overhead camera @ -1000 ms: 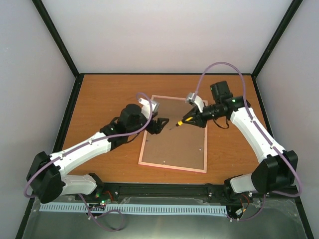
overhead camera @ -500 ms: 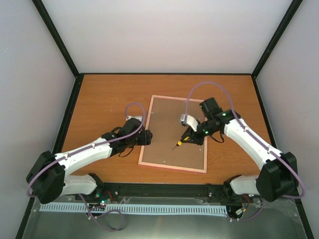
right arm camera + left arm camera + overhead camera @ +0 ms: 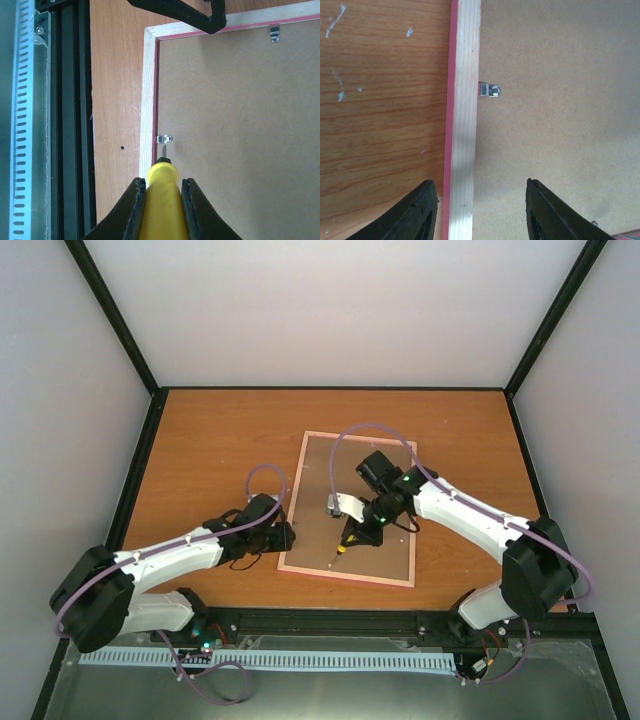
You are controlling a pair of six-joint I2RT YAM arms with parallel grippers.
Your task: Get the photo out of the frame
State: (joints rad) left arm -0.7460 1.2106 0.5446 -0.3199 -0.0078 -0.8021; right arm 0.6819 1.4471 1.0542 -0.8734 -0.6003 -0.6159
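frame [image 3: 299,470] still face-down on the bench [image 3: 200,460]; right fingers [image 3: 356,535], pinching the yellow screwdriver [image 3: 162,200], have swung down to its near-edge clip [image 3: 165,139]; left fingers [image 3: 284,537], spread, now sit nearer along the left rail.

The frame [image 3: 345,578] lay back up on the table [image 3: 200,440], right of centre, with the board [image 3: 340,465] set inside it. The left gripper [image 3: 285,537] stood at the frame's left rail near the near-left corner, one finger over the table and the other over the board, the rail between them. A clip [image 3: 490,90] sat on that rail ahead of it. The right gripper [image 3: 352,537] was above the board's near part with the screwdriver [image 3: 343,546] between its fingers, the tip just beside a second clip [image 3: 164,139] on the near rail.
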